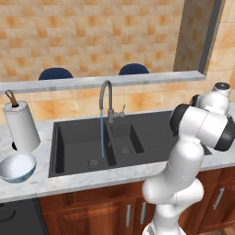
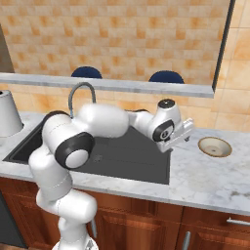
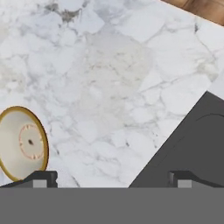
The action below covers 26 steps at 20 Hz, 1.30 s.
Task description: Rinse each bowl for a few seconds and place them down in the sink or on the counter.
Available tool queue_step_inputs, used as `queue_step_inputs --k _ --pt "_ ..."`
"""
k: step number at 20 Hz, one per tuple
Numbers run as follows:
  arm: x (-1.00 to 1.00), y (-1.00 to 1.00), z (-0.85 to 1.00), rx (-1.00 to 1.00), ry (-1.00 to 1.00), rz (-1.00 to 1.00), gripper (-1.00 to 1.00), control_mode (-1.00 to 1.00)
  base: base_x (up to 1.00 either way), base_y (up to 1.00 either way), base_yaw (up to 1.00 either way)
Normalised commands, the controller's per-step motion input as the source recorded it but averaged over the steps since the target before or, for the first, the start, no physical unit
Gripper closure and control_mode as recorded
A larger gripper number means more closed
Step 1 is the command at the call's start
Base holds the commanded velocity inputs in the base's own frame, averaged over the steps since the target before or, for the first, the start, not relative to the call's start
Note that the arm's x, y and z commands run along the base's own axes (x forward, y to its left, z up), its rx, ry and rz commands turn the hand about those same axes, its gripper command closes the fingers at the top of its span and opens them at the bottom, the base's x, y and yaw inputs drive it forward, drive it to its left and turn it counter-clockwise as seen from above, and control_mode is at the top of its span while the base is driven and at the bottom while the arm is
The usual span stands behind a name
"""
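The tan bowl (image 2: 215, 146) with its brown rim sits upright on the counter (image 2: 210, 178), right of the sink (image 2: 132, 158). My gripper (image 2: 185, 133) hovers over the sink's right edge, just left of that bowl and apart from it. In the hand view the tan bowl (image 3: 22, 142) lies at the lower left beside one fingertip, and the gripper (image 3: 113, 179) stands open and empty above marble and the sink's corner (image 3: 188, 144). The pale blue bowl (image 1: 17, 166) rests on the counter (image 1: 27, 183) left of the sink (image 1: 82, 147).
A thin stream of water (image 1: 102, 133) runs from the gooseneck tap (image 1: 106, 98) into the large basin. A paper towel roll (image 1: 20, 124) stands behind the blue bowl. Two dark blue chair tops (image 1: 55, 73) show beyond the grey ledge.
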Motion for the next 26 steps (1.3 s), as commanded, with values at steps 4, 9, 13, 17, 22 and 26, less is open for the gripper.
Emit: queue_step_inputs --k 4,9,13,17,22,26 --pt "0.2 -0.33 -0.14 0.0 -0.03 0.0 -1.0 -1.0 0.0 0.0 0.0" --pt "0.22 -0.28 -0.15 0.0 -0.04 0.0 -1.0 -1.0 0.0 0.0 0.0" --pt "0.28 -0.27 -0.14 0.0 -0.02 0.0 -1.0 -1.0 0.0 0.0 0.0" --pt "0.3 -0.2 -0.13 0.0 0.0 0.0 -1.0 -1.0 0.0 0.0 0.0" --pt "0.29 -0.19 -0.12 0.0 0.0 0.0 -1.0 -1.0 0.0 0.0 0.0" --pt "0.28 -0.16 -0.14 0.0 0.0 0.0 -1.0 -1.0 0.0 0.0 0.0"
